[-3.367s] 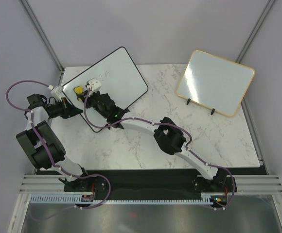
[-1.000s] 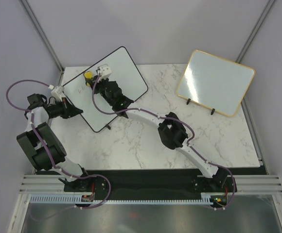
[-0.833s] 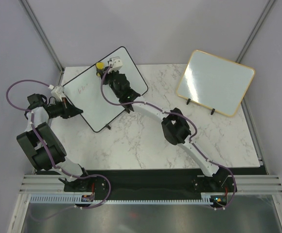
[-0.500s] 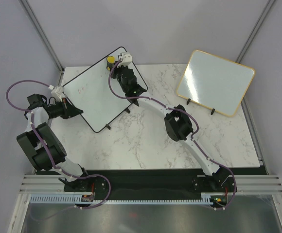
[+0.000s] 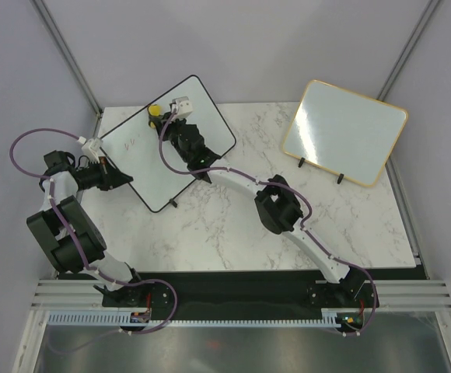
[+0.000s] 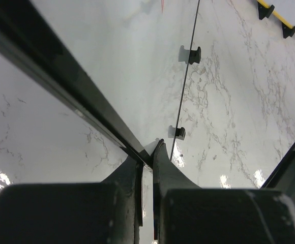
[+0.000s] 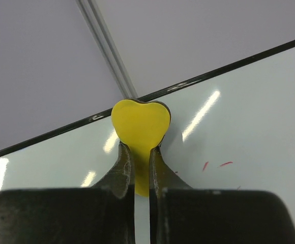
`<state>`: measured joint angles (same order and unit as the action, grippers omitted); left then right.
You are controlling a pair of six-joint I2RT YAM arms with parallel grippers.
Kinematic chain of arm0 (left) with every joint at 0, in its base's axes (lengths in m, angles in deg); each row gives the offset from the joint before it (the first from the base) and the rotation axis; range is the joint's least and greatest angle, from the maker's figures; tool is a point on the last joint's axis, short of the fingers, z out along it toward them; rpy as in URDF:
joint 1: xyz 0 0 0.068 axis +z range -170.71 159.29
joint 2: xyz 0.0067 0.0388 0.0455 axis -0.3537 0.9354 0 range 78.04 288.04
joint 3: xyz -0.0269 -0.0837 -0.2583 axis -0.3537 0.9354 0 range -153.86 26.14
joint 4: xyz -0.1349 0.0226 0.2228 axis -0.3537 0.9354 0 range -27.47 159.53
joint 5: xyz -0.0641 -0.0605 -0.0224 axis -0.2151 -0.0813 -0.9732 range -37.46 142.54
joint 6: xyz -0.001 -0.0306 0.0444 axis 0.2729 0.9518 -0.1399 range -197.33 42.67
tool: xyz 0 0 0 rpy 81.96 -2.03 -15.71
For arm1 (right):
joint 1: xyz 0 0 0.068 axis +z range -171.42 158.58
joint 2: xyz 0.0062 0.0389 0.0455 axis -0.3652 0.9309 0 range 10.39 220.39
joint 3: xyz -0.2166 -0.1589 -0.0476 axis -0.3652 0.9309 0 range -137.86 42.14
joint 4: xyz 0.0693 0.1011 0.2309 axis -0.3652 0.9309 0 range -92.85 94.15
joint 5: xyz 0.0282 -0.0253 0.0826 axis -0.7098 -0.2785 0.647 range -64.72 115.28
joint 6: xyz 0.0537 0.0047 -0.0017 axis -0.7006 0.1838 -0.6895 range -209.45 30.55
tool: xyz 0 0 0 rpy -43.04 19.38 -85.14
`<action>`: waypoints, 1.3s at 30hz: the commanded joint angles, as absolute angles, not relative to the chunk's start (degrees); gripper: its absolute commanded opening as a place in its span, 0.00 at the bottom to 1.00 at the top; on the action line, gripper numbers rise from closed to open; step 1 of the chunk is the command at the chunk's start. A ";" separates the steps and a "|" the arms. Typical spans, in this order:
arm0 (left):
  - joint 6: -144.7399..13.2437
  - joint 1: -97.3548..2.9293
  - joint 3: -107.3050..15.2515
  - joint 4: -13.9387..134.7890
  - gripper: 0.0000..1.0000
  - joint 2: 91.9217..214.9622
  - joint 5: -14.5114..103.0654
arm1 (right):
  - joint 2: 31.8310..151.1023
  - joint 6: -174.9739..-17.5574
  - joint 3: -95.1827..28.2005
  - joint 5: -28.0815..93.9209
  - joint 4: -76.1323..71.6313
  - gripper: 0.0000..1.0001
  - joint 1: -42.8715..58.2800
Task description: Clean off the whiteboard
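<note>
Fingers, itemised: your right fingers [image 7: 122, 168] clench yellow heart eraser [image 7: 140, 122], base hidden; your left fingers [image 6: 164, 169] pinch whiteboard [image 6: 127, 66] frame; red marks [image 7: 224, 163] faint.

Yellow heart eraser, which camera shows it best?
The right wrist view: the yellow heart eraser fills the middle, pinched in the right gripper at the whiteboard, near its black frame. The top external view shows it only as a small yellow spot; the left wrist view does not show it.

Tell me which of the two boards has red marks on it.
The black-framed whiteboard on the left; the gold-framed board on the right looks clean.
</note>
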<state>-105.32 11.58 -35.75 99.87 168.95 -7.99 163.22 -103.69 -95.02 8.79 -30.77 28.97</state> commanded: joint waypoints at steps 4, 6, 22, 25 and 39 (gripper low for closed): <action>-118.02 11.37 -36.17 90.30 0.02 166.80 2.00 | 162.88 -107.73 -91.98 6.47 -25.87 0.00 23.06; -118.11 11.37 -36.26 90.22 0.02 166.89 2.00 | 162.88 -107.21 -92.33 6.99 -25.52 0.00 22.44; -118.11 11.45 -36.88 90.22 0.02 167.68 2.09 | 149.26 -107.56 -60.60 8.58 -32.20 0.00 26.21; -118.11 11.37 -36.88 90.30 0.02 167.60 1.91 | 150.30 -107.29 -65.32 9.02 -30.45 0.00 26.13; -118.81 11.37 -36.35 90.30 0.02 166.54 3.23 | 161.74 -106.06 -91.11 9.45 -22.71 0.00 23.67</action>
